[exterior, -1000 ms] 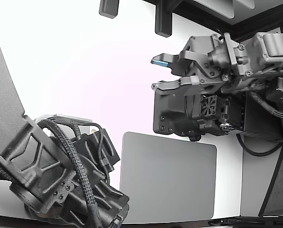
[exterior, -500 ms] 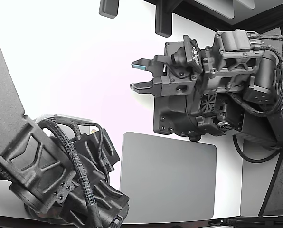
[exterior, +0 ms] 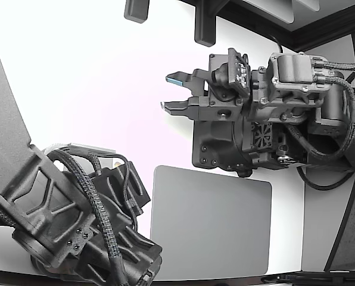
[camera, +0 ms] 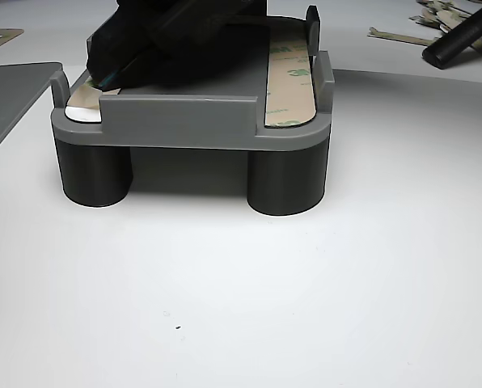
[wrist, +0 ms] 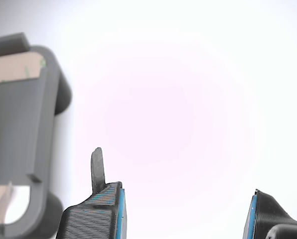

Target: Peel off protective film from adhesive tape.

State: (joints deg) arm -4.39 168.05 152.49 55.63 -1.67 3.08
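My gripper (exterior: 167, 92) is open, its two blue-padded fingers pointing to the exterior view's left over the white table, just off the edge of the dark grey fixture (exterior: 222, 149). In the wrist view the gripper (wrist: 183, 209) holds nothing between the fingers. A thin dark sliver (wrist: 97, 167) stands up from one fingertip. The fixture (wrist: 26, 134) lies beside it with a tan tape strip (wrist: 14, 69). In the other view the fixture (camera: 184, 121) carries a printed film-covered tape strip (camera: 289, 73) and a pale strip (camera: 83, 99). A dark arm part (camera: 176, 36) hangs over it.
A grey mat (exterior: 210, 223) lies near the fixture. A second black arm (exterior: 64, 208) fills the exterior view's lower left. Loose peeled film pieces (camera: 415, 28) and a black rod (camera: 459, 40) lie behind the fixture in the other view.
My gripper has swung to the exterior view's left, out past the fixture's edge, and the wrist has turned. The second arm has not moved.
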